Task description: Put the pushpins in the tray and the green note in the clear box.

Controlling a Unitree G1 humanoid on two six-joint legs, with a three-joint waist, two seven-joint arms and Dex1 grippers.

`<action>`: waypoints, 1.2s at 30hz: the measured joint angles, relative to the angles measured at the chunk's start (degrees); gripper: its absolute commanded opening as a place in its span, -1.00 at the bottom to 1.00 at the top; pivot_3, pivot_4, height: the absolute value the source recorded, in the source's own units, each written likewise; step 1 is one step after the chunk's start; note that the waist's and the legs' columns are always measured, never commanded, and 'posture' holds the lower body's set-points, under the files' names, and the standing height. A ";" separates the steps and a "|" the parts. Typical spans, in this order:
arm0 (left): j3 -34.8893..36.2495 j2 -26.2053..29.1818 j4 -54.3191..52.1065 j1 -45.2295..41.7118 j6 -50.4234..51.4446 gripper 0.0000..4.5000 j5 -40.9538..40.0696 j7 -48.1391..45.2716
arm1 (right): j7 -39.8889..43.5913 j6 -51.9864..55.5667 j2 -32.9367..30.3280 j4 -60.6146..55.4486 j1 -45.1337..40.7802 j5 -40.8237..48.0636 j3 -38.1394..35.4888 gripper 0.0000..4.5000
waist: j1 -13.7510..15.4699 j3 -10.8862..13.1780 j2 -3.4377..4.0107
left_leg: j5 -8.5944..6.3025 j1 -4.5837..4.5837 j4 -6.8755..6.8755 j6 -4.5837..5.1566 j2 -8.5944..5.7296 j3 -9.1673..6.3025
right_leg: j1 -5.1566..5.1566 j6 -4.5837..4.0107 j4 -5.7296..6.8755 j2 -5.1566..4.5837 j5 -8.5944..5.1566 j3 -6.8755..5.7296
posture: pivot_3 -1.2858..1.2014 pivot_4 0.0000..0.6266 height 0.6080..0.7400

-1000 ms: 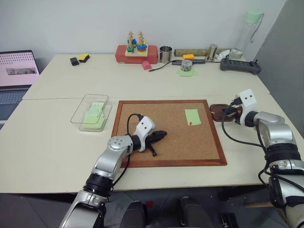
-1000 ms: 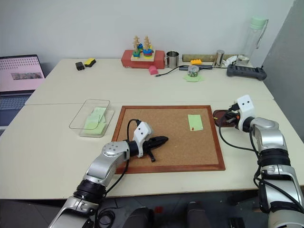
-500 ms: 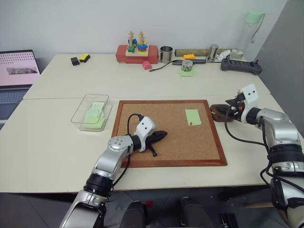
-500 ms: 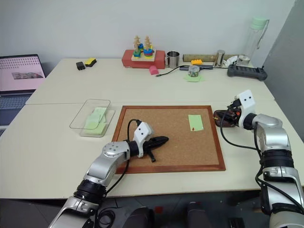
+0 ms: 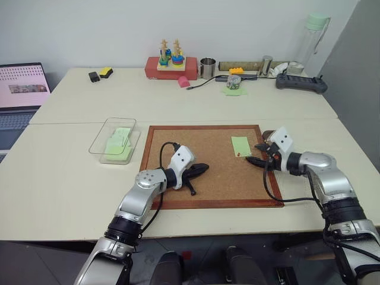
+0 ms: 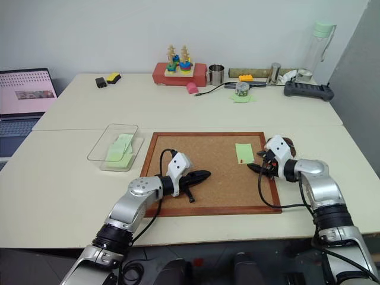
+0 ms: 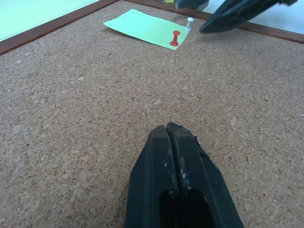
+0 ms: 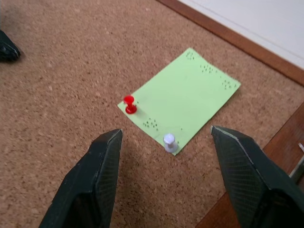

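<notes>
Right claw (image 8: 164,178) hangs with its two black fingers spread wide just short of the small pale green square paper note (image 8: 183,102), which lies pinned flat on the cork board with the red-brown frame (image 5: 212,169), near the board's far right corner. Two pushpins stand in the note's near edge: a red-headed one (image 8: 128,104) and a pale, whitish one (image 8: 168,140), the pale one roughly between my open fingers. Left claw (image 7: 176,142) is shut on nothing, resting low over the cork nearer the board's middle.

The clear shallow plastic box (image 5: 114,140), with pale green sheets already inside, sits just off the board's left edge. The small dark wooden dish I can't make out behind my right arm.

My worry: the pins are tiny and close together, so closing off-centre could tip the pale pin or catch the paper and tear it. A pulled pin could also slip out and roll off across the desk (image 5: 71,178).
</notes>
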 measured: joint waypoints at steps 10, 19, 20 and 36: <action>-0.02 0.60 -0.62 0.30 0.15 -1.00 0.00 0.00 | 0.01 -3.70 0.94 3.63 -1.55 -0.18 -0.02 -0.58 | -0.01 0.00 0.00 | 0.00 0.01 -0.02 0.00 0.01 -0.01 | 0.00 0.00 0.00 0.00 0.00 -0.01 | 0.03 -0.52 1.00; -0.16 0.78 -0.81 0.41 0.16 -1.00 0.00 0.01 | 0.78 -4.75 1.22 4.20 -1.54 -0.13 0.46 -0.98 | -0.04 0.00 0.00 | 0.00 0.01 -0.01 0.00 0.01 0.00 | 0.00 0.00 0.01 0.01 0.00 0.00 | 0.03 -0.52 1.00; -0.16 0.80 -0.83 0.41 0.16 -1.00 0.00 0.01 | 0.88 -4.75 1.22 4.19 -1.54 -0.08 0.46 -0.98 | -0.04 0.00 0.00 | 0.00 0.01 -0.01 0.00 0.01 0.00 | 0.00 0.00 0.01 0.01 0.00 0.00 | 0.03 -0.52 1.00; -0.29 0.85 -0.85 0.41 0.15 -1.00 0.01 0.03 | 1.10 0.84 0.18 -2.27 -2.53 5.67 -4.86 -0.98 | -0.03 0.00 0.00 | 0.00 0.01 -0.02 0.00 0.01 -0.01 | -0.01 0.00 -0.01 0.00 0.00 0.00 | 0.03 -0.52 1.00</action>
